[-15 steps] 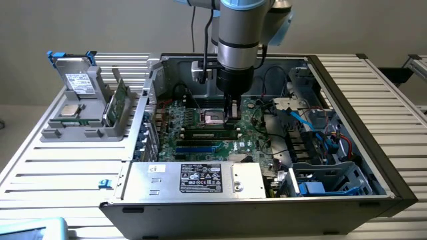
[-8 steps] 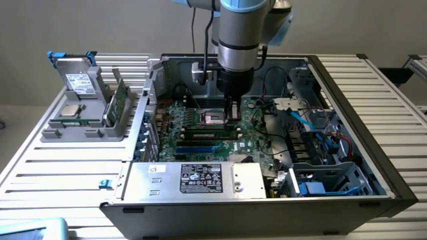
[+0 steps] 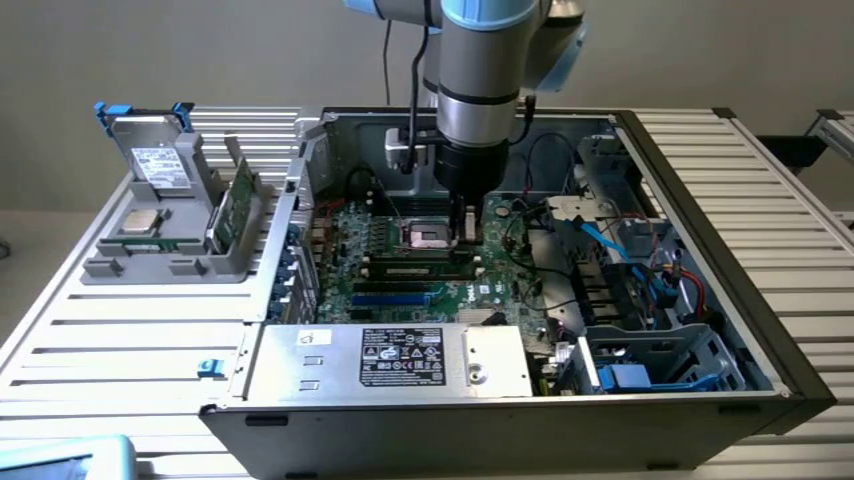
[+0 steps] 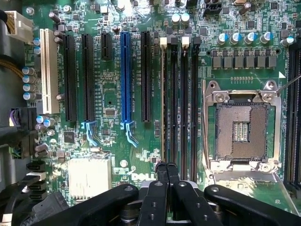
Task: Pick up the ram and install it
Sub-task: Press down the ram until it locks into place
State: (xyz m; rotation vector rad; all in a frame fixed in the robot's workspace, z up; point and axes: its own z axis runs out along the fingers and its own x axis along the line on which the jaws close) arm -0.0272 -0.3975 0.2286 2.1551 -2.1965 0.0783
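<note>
A thin green ram stick (image 3: 239,203) stands on edge in the grey holder (image 3: 160,262) at the exterior view's left, outside the case. My gripper (image 3: 465,236) hangs inside the open computer case, low over the motherboard (image 3: 400,290) between the processor socket (image 3: 430,236) and the memory slots (image 3: 416,268). In the wrist view the fingers (image 4: 161,170) are shut together with nothing between them, their tips over the end of the memory slots (image 4: 178,99). A narrow pale edge (image 4: 162,94) runs along the outermost slot; I cannot tell whether it is a seated stick.
The holder also carries a grey drive (image 3: 163,165) and a square silver processor chip (image 3: 140,222). The power supply (image 3: 400,360) fills the case's front, and drive bays with blue cables (image 3: 641,290) crowd the exterior view's right. Expansion slots (image 4: 124,75) lie beside the memory slots.
</note>
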